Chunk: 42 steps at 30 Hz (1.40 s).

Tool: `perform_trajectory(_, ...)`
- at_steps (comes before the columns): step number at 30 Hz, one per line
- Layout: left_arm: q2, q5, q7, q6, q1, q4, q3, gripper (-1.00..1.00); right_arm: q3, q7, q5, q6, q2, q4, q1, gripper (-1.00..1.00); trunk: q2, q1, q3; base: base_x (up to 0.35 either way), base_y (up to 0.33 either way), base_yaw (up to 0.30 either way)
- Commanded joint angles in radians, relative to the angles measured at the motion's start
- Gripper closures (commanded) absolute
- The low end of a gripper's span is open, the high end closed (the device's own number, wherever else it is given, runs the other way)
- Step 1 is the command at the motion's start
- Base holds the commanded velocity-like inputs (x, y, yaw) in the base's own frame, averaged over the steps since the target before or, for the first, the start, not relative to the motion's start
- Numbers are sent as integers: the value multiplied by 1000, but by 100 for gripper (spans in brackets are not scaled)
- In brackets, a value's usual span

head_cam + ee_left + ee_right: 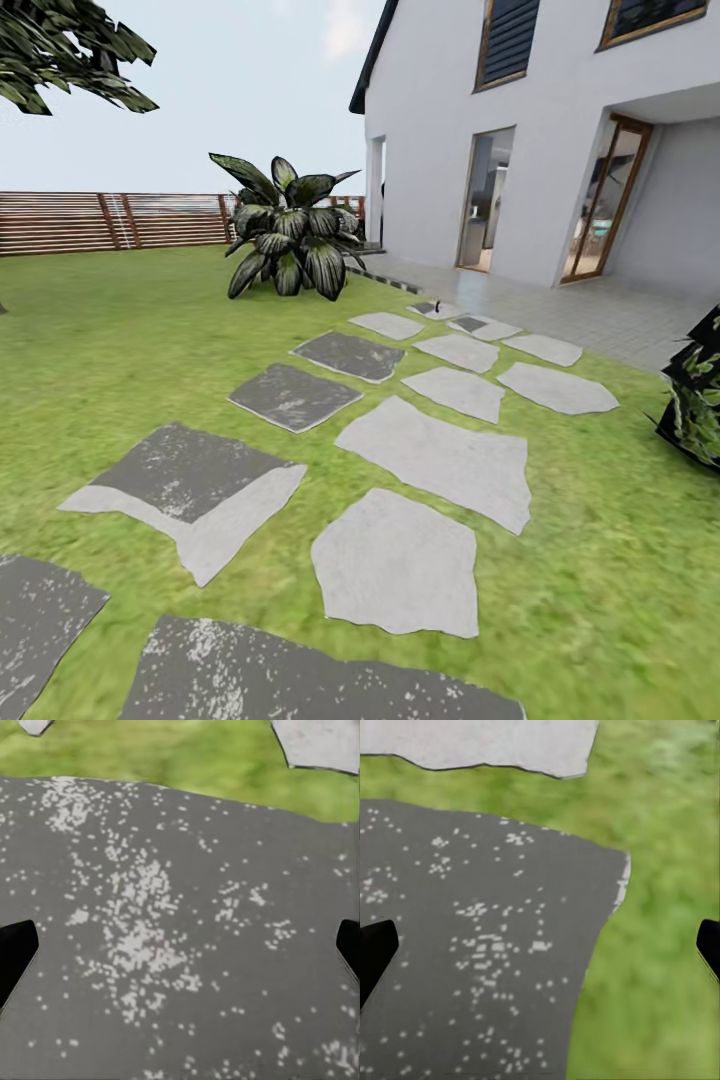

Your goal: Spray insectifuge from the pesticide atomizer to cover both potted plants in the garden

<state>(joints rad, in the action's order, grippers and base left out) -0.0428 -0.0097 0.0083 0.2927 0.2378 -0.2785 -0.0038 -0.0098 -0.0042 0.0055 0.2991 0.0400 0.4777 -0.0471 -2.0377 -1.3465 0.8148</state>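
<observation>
The garden lawn [120, 330] spreads ahead, crossed by a path of flat grey stepping stones [440, 455]. On a far stone near the house stands a slim dark upright thing [437, 306], too small to tell whether it is the pesticide atomizer. The potted plants are in view. My left gripper [180, 952] hangs open over a dark speckled stone [165, 930], its black fingertips [15, 952] wide apart with nothing between them. My right gripper [540, 952] is open too, over the edge of a dark stone [480, 945] and grass.
A large dark broad-leaved potted plant grows at the back by the brown slat fence [110, 220]. The white house [540, 140] with open doorways and a paved terrace [590, 310] stands on the right. Dark foliage [695, 400] juts in at the right edge.
</observation>
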Motion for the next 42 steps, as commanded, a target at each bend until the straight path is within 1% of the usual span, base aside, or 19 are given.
perform_trajectory(1, 0, -1, 1, 3, 1, 1, -1, -100, -1, 0, 1, 3, 0, -1, -1, -100, 0, 0, 1, 338, 0, 0)
perform_trajectory(42, 0, -1, 1, 3, 1, 1, -1, -100, 1, 1, 1, 3, 0, 0, -1, -100, 0, 0, 1, 338, 0, 0)
